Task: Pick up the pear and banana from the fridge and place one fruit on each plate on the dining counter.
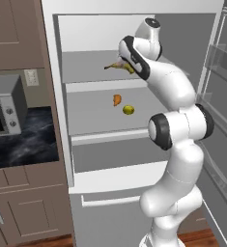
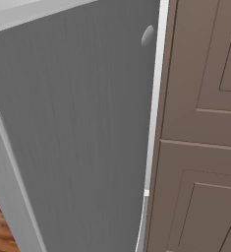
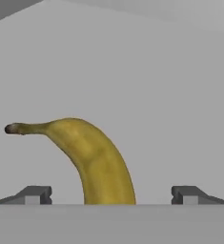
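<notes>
Spread wide, both fingertips point(image 3: 35, 194) are flanking the banana point(image 3: 94, 159) so I can pinch across its body. It is lying on the fridge's point(image 1: 134, 9) upper shelf point(image 1: 86, 67); the pear point(image 1: 128, 110) is waiting on the shelf below.

Flat, even rendered light fills the tall light-grey fridge point(image 1: 134, 29), with no glare and scarcely any shadow. The long curved yellow banana point(image 3: 92, 157) looks slightly soft-edged, perhaps from low resolution.

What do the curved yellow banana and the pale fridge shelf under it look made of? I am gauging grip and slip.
Curved yellow banana: soft fruit skin, matte with brownish mottling and a dark stem tip. Pale fridge shelf: seemingly smooth hard plastic, uniform light grey without texture; the rendering leaves this open.
</notes>
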Available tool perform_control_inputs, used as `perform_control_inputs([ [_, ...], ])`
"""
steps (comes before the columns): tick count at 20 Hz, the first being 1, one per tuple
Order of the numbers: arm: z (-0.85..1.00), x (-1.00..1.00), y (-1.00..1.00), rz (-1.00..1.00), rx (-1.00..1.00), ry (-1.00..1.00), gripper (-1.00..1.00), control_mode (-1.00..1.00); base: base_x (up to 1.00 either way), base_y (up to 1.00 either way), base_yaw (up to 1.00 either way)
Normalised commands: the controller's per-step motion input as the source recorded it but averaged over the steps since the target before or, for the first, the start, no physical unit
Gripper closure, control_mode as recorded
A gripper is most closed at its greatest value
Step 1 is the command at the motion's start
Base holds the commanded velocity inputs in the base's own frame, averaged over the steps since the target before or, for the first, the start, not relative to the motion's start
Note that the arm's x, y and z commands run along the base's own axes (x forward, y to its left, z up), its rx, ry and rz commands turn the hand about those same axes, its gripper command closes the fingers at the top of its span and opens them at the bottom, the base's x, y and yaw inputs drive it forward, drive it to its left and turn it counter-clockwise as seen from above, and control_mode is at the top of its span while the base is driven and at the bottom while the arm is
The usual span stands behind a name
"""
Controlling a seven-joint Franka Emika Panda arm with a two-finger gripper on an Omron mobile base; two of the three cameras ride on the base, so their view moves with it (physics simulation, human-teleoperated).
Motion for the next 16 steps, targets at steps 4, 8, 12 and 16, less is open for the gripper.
perform_control_inputs([
  [4,-0.29,0.41,0.09,0.12,-0.07,0.01,-1.00,-1.00,0.00,0.00,0.00],
  [8,-0.29,0.46,0.02,0.12,-0.06,0.02,-1.00,-1.00,0.00,0.00,0.00],
  [12,-0.43,0.03,0.00,0.09,-0.14,0.10,-1.00,-1.00,0.00,0.00,0.00],
  [16,-0.66,-0.19,0.02,0.03,-0.20,0.22,1.00,-1.00,0.00,0.00,0.00],
])
